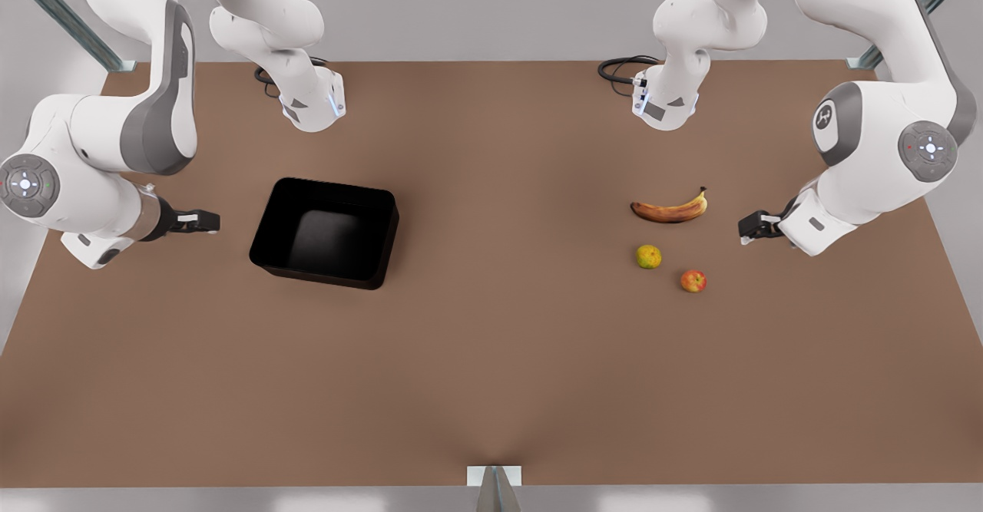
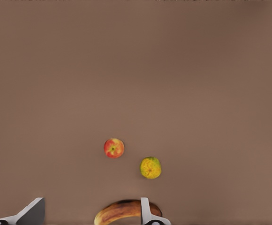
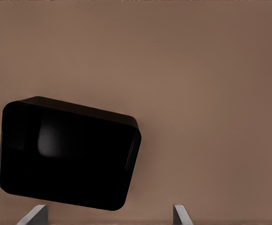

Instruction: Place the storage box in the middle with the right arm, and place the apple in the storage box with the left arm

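Both pairs of jaws stand apart, empty: right gripper point(image 1: 206, 222) beside the storage box point(image 1: 326, 232), left gripper point(image 1: 749, 228) near the apple point(image 1: 693, 281). Risk, probably: the left could close on the yellow-green fruit point(image 1: 649, 256) or banana point(image 1: 670, 209) close by.

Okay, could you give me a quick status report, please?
Left gripper open beside banana. Right gripper open beside storage box, box empty. Apple on table, yellow-green fruit close by.

I can read only one mark: a round logo point(image 1: 824, 118) on my arm's grey joint at the front view's right.
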You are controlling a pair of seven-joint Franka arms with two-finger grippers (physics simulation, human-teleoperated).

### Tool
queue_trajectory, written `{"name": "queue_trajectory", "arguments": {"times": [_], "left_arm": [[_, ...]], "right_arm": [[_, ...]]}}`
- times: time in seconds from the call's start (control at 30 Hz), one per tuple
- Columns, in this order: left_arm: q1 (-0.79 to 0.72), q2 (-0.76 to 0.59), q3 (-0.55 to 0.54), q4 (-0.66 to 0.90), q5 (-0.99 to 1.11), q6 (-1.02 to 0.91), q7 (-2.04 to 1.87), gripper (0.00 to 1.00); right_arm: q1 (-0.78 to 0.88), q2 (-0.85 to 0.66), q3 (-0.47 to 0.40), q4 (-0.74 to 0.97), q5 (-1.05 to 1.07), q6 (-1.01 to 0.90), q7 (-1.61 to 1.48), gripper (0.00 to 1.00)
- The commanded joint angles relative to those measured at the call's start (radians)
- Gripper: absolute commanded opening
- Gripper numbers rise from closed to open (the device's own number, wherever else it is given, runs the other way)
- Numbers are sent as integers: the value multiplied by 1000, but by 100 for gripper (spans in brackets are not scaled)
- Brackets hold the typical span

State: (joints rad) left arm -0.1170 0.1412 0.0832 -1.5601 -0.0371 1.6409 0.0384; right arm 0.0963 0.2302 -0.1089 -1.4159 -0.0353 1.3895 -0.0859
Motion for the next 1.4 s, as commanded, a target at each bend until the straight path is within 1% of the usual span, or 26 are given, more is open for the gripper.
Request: {"name": "queue_trajectory", "arguments": {"times": [0.0,0.07,0.1,0.13,0.17,0.2,0.23,0.27,0.3,0.33,0.4,0.43,0.47,0.5,0.6,0.63,0.67,0.7,0.8,1.03,1.07,1.1,1.17,1.2,1.27,1.37], "left_arm": [[2,0,1,0,-3,0,-2,100],[2,9,-5,26,-1,-10,0,100],[5,32,6,28,-49,-15,-51,100],[10,52,50,28,-141,-30,-179,100],[13,78,85,26,-239,-104,-434,100],[20,101,113,17,-352,-122,-572,100],[25,149,122,15,-452,-105,-739,100],[33,190,138,14,-544,-75,-818,100],[33,216,179,-32,-690,-62,-831,100],[33,224,210,-119,-834,-38,-830,100],[33,258,233,-213,-1052,-6,-821,100],[33,267,234,-282,-1162,40,-827,100],[33,276,237,-325,-1248,74,-821,100],[33,301,237,-336,-1288,129,-816,100],[34,357,237,-336,-1334,120,-778,100],[36,360,237,-337,-1333,109,-778,100],[34,362,237,-339,-1328,96,-779,100],[34,377,263,-339,-1325,37,-764,100],[34,399,290,-334,-1319,22,-726,100],[23,394,290,-380,-1256,-3,-649,100],[23,403,290,-379,-1258,10,-649,100],[23,428,290,-371,-1264,17,-647,100],[36,469,290,-324,-1267,20,-650,100],[45,479,288,-322,-1267,20,-647,100],[45,471,288,-339,-1259,-6,-641,100],[45,492,290,-353,-1256,-6,-557,100]], "right_arm": [[2,0,0,0,0,0,0,100],[3,8,1,-18,2,5,5,100],[33,24,6,-58,6,6,40,100],[54,32,6,-115,67,16,169,100],[59,52,6,-221,98,106,224,100],[59,40,8,-331,100,213,224,100],[56,-37,40,-474,100,347,225,100],[56,-98,52,-575,94,430,236,100],[56,-138,52,-658,91,479,236,100],[51,-155,52,-698,91,485,236,100],[31,-160,49,-747,71,534,230,100],[30,-150,38,-787,66,609,221,100],[17,-141,29,-790,51,615,218,100],[13,-153,25,-814,48,612,213,100],[13,-150,-18,-842,46,615,203,100],[14,-149,-45,-911,46,677,189,100],[14,-147,-55,-930,48,689,183,100],[11,-138,-57,-940,48,688,183,100],[2,-132,-57,-922,48,689,183,100],[8,-40,-54,-930,57,707,179,100],[8,-35,-54,-930,57,707,176,98],[8,-29,-54,-930,57,707,175,84],[6,-25,-54,-930,57,694,140,48],[6,-15,-54,-930,57,695,140,39],[6,-8,-54,-930,58,695,140,28],[5,5,-54,-928,57,694,138,24]]}}
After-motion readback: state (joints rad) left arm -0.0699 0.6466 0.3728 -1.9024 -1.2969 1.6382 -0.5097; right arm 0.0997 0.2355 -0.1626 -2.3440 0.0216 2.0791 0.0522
